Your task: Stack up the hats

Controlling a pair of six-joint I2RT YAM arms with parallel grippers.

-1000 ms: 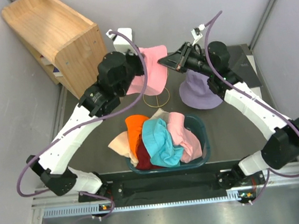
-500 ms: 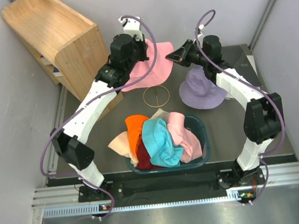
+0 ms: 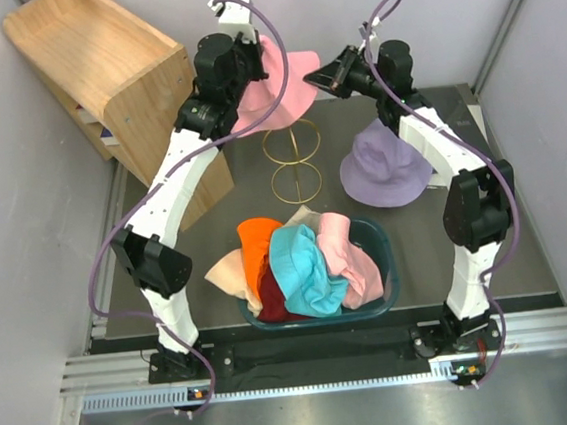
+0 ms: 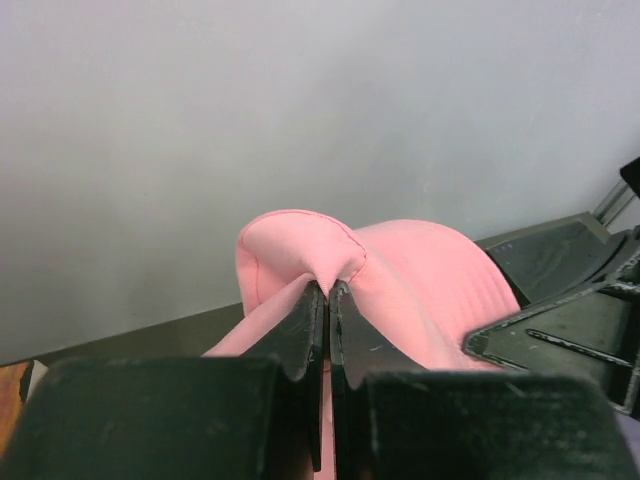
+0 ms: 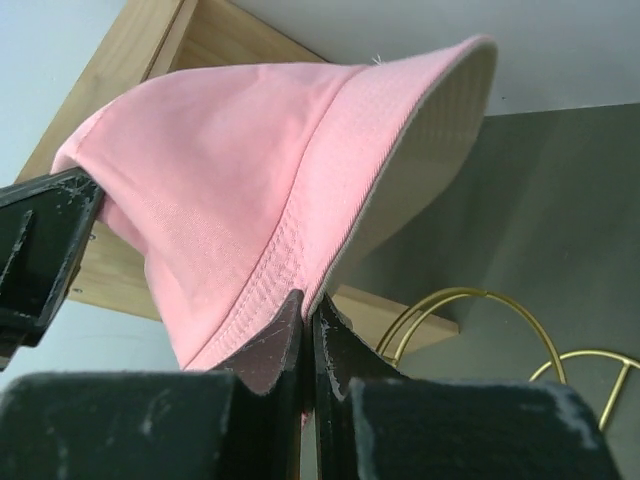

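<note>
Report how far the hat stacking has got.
Done: only the lavender hat sits out on the table, with nothing stacked on it. In hand: the left gripper and right gripper each pinch the pink hat, raised above the gold wire frame. Left: the heap of hats, orange, teal, pink, maroon and beige, lies in the dark teal tub.

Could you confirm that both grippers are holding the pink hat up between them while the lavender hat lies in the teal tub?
Not quite: the lavender hat is outside the teal tub, on the table beyond it, as the top view shows. The left gripper and right gripper do hold the pink hat up between them.
</note>
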